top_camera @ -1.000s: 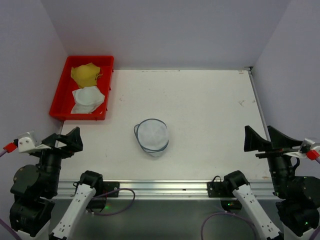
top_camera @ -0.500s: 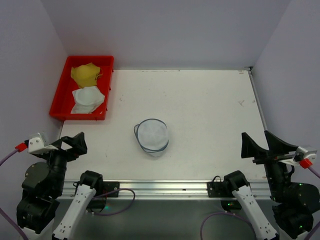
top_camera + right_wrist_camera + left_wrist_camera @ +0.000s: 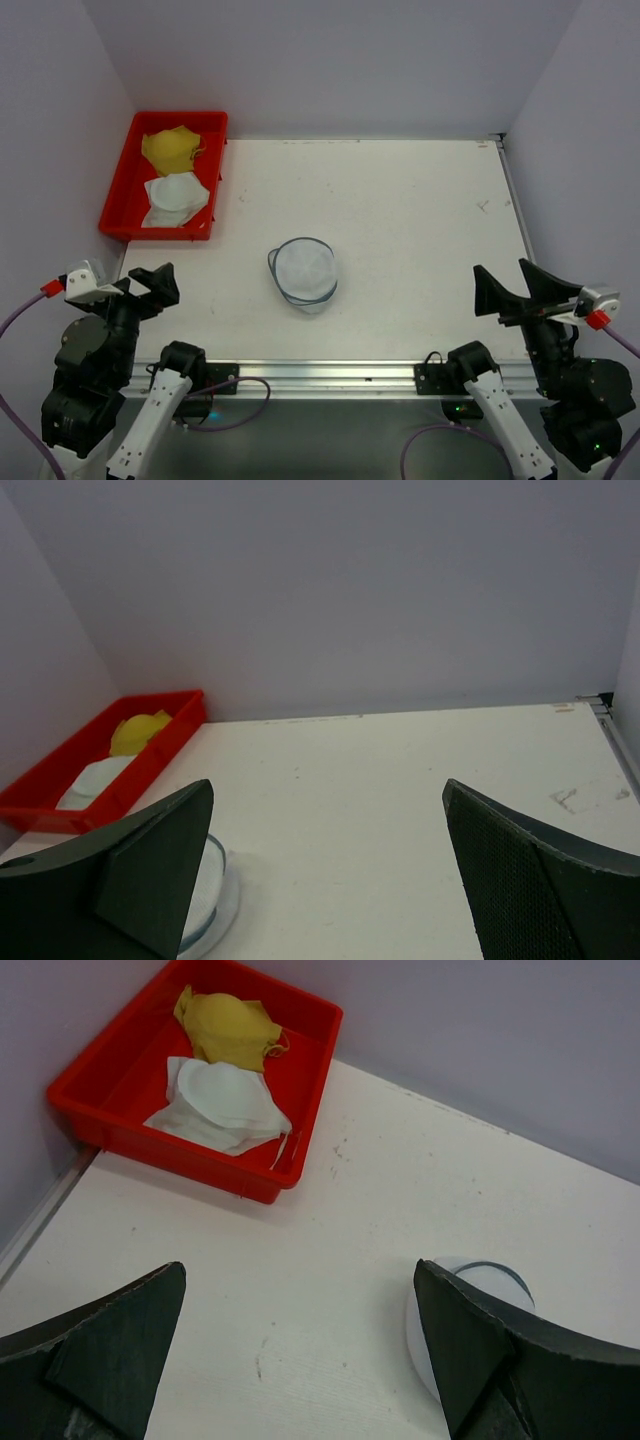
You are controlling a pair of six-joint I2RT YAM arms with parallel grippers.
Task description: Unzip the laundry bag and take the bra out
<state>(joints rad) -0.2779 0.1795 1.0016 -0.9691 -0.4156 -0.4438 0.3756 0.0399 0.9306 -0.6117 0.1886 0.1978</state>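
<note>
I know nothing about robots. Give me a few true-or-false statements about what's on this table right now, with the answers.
1. The mesh bag lies on the white table, outside the red tray. True.
2. The left tool grips the bag. False: it is open and well apart from the bag.
3. The tray holds a yellow garment and a white garment. True.
4. The right tool is shut. False: its jaws stand wide open and empty.

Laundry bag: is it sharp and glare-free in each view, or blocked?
Top external: laundry bag sharp, evenly lit, no glare, unblocked. Left wrist: sharp, but the left hand covers part of it. Right wrist: only an edge shows beside the right hand.
</note>
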